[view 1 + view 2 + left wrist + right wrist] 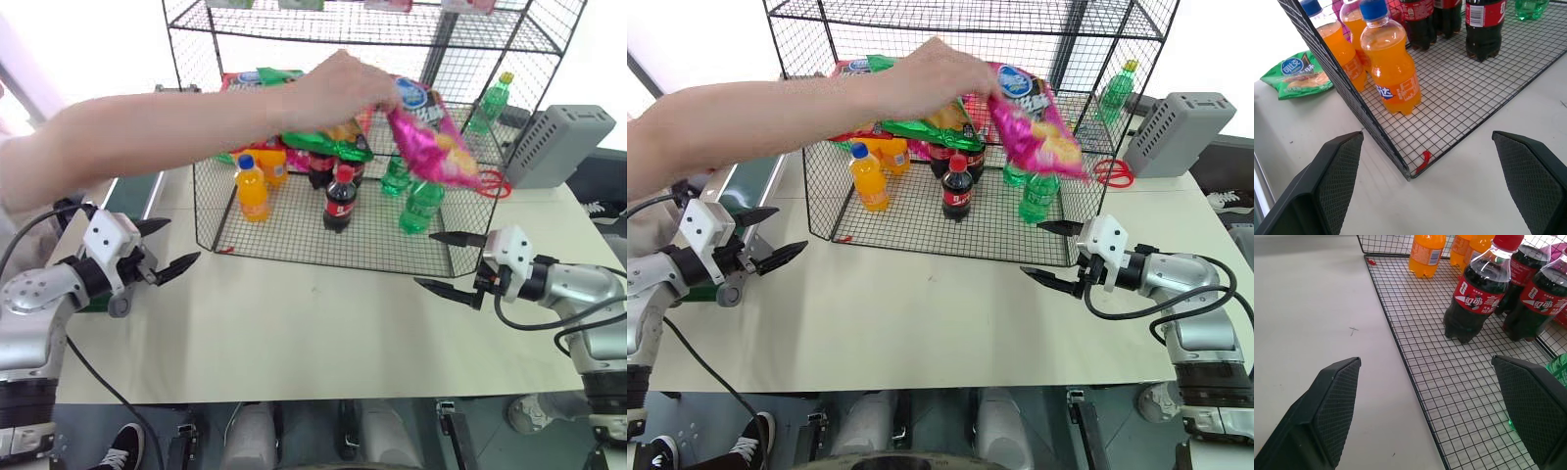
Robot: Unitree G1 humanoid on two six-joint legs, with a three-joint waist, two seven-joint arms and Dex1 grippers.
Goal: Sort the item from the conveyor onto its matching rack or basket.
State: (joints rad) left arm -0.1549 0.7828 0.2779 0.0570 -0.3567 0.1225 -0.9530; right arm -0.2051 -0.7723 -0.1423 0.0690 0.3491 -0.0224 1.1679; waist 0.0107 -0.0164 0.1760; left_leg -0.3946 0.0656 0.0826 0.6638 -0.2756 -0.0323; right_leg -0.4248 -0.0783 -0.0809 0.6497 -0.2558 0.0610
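A person's hand [338, 88] reaches in from the left and holds the magenta-pink chip bag [431, 137] in the air in front of the black wire rack [382, 29], above its bottom tier; the bag's round blue logo [413, 95] faces up, its lettering too small to read. On that tier stand orange soda bottles [252, 189] with a blue-and-white label in Chinese characters, cola bottles [340, 200] with red labels and white Chinese script, and green soda bottles [421, 204]. A green chip bag [328, 142] lies on the tier above the colas, and another green chip bag [1298, 73] with a blue round logo rests on the table [313, 323] beside the rack. The left gripper [162, 250] and right gripper [446, 262] both hover over the table with fingers spread wide, holding nothing. The dark green conveyor [749, 186] runs along the left edge
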